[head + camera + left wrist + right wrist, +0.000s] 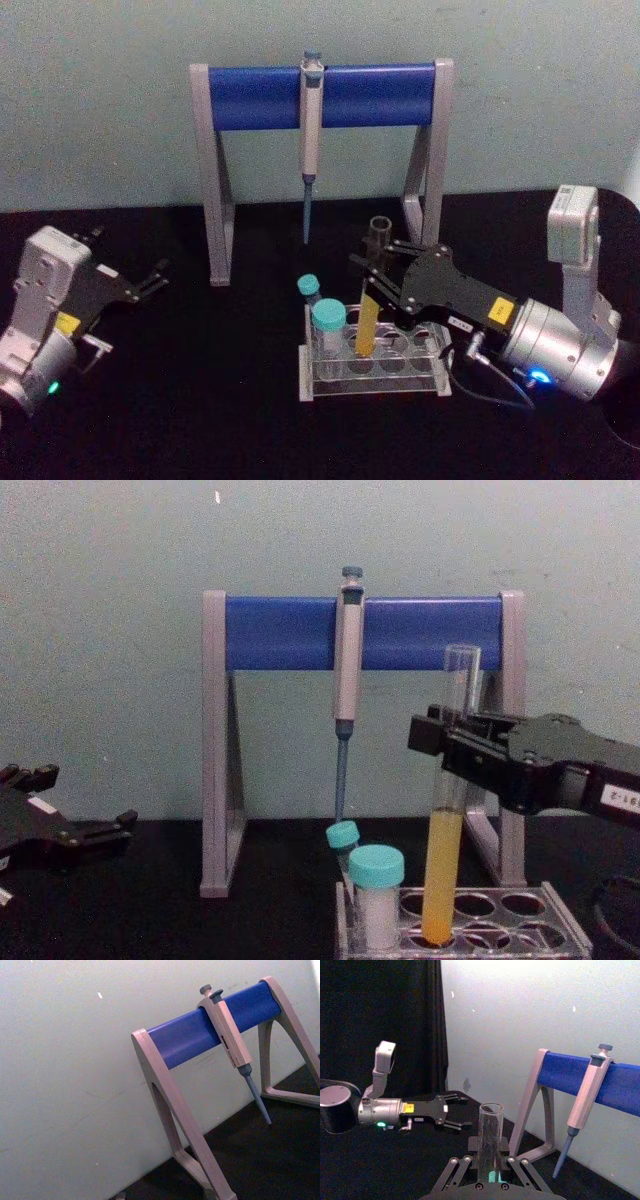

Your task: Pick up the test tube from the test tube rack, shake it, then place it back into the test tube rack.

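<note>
I saw the right gripper (pixel 452 742) clamping the test tube (pixel 441 870), its base in the test tube rack (pixel 562 927); the left gripper (pixel 155 278) sat spread; its yellow label (pixel 68 323) was unreadable.

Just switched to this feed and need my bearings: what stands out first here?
The test tube with yellow liquid stands out, its bottom in the rack at centre right, with the right gripper closed around its middle. Behind it a pipette hangs on the blue-barred stand. The left gripper sits open at the far left, away from the rack.
</note>
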